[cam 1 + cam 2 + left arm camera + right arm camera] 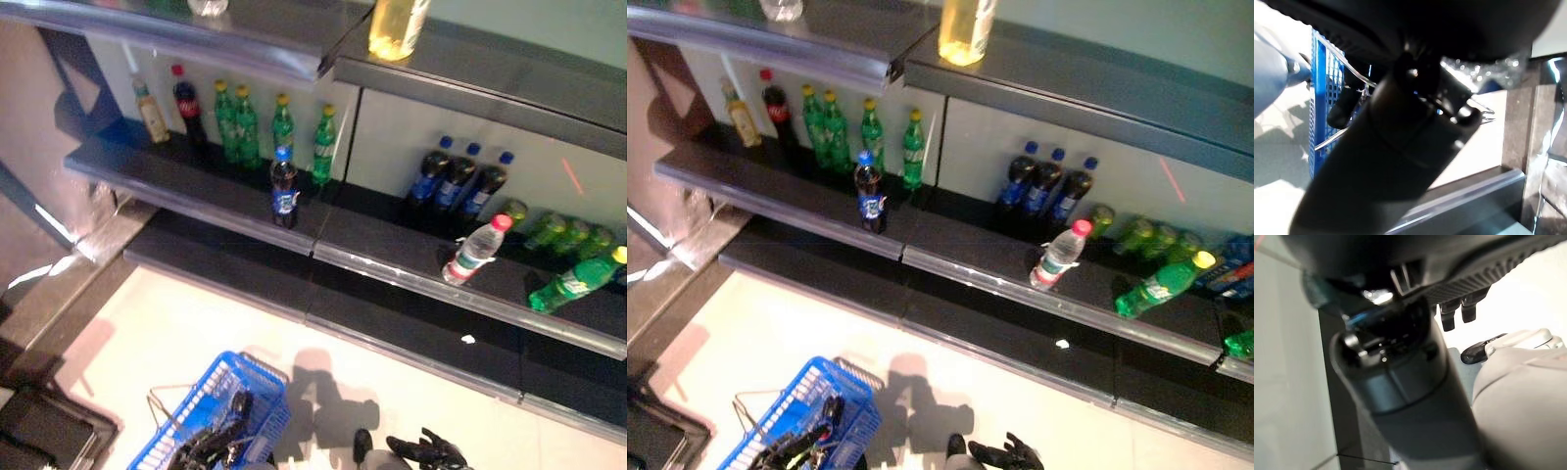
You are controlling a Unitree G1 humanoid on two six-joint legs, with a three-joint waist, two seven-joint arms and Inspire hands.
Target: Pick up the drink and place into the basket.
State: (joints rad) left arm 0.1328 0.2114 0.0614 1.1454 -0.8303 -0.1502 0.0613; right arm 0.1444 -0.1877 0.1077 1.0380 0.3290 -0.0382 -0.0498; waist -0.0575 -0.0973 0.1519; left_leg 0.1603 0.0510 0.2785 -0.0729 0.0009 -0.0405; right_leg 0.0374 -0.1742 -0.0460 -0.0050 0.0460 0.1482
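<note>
A store shelf (196, 191) lined with drinks stands well beyond both of the robot's hands, which sit low at the near edge of the scene. The left hand (217, 439) has its fingers curled round the wire handle of a blue basket (257, 390) hanging above the pale floor (176, 323); the left wrist view shows the wire running past its fingers. The right hand (431, 452) hangs beside the basket, off to its right, fingers loosely spread and holding nothing.

A dark cola bottle with a blue cap (283, 188) stands upright and alone at the shelf's front lip, far ahead of the left hand and slightly to its right, with nothing touching it. Behind it stands a row of green bottles (235, 122). Ahead of the right hand, a clear water bottle with a pink cap (475, 251) stands upright on the shelf, and a green bottle with a yellow cap (573, 284) stands upright farther right. Three more dark bottles (456, 181) stand upright behind them.
</note>
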